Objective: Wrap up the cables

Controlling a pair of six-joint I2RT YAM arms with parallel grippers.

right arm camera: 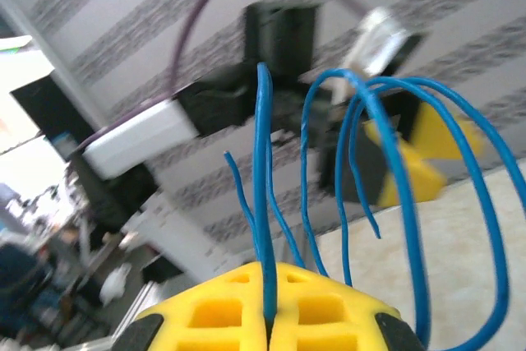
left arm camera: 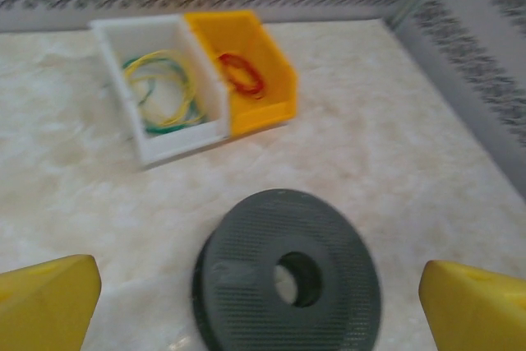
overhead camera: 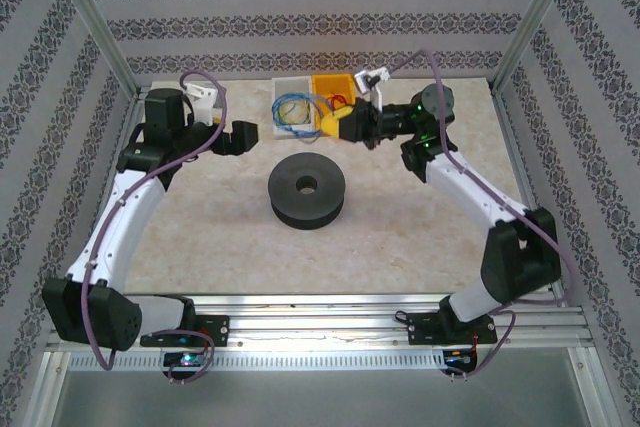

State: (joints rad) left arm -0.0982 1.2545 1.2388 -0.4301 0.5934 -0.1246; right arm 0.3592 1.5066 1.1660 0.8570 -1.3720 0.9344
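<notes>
Yellow fingers (right arm camera: pixel 214 310) of the right gripper (right arm camera: pixel 267 281) pinch the blue cable (right arm camera: pixel 263 162) — its loops arc loose. Spread wide and empty, the left gripper (left arm camera: pixel 261 302) faces the black spool (left arm camera: pixel 246 244).

Bright, even light falls from above on the pale desk (overhead camera: pixel 420 237). The black spool (overhead camera: pixel 306 190) casts only a soft, short shadow, and the metal rail (overhead camera: pixel 330 337) at the near edge glares white. The left wrist view is soft throughout, the left fingers (left arm camera: pixel 45 306) in its bottom corners most blurred. In the right wrist view the blue cable (right arm camera: pixel 263 203) is fairly sharp, the background smeared and blown out at left.
</notes>
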